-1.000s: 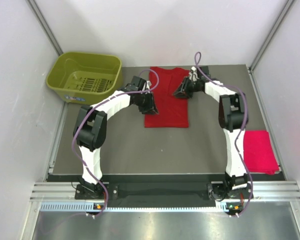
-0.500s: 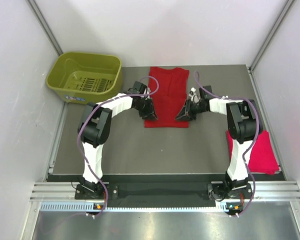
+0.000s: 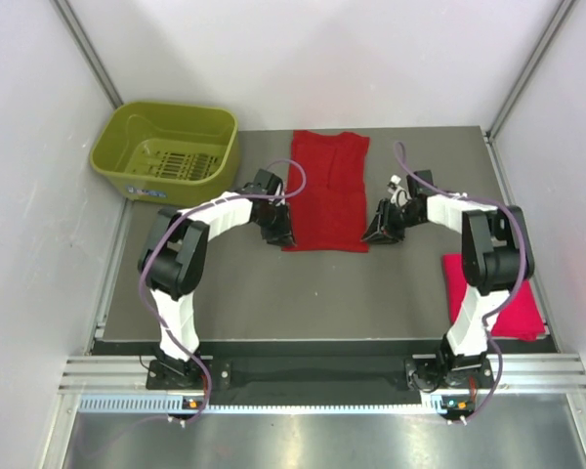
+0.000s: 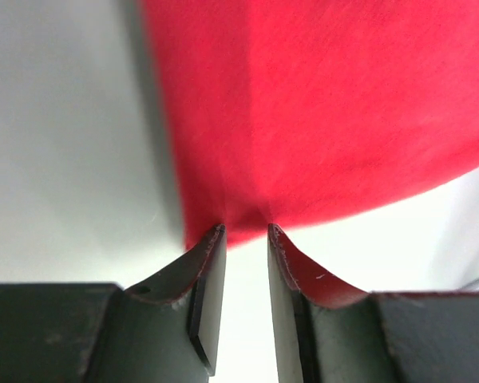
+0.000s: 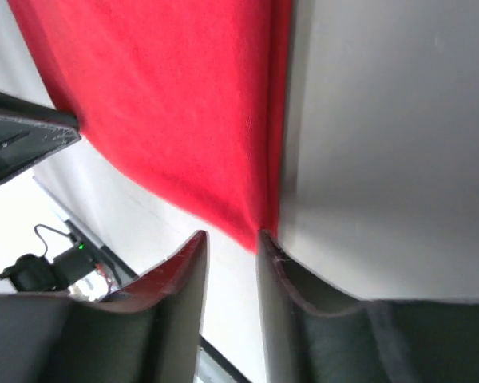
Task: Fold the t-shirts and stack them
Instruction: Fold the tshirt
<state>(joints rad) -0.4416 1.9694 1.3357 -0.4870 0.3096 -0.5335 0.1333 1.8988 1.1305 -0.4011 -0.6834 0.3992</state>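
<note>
Deep red soft cloth t-shirt lies flat at twelve o'clock on the counter. We find both jaws narrowly parted at its six-o'clock hem corners, clamping nothing; shallow bites could slip.

A robotics lab test cell: two white robot arms bolted to an aluminium rail at the edge of a dark table, boxed in by plain white panels on metal posts.
</note>
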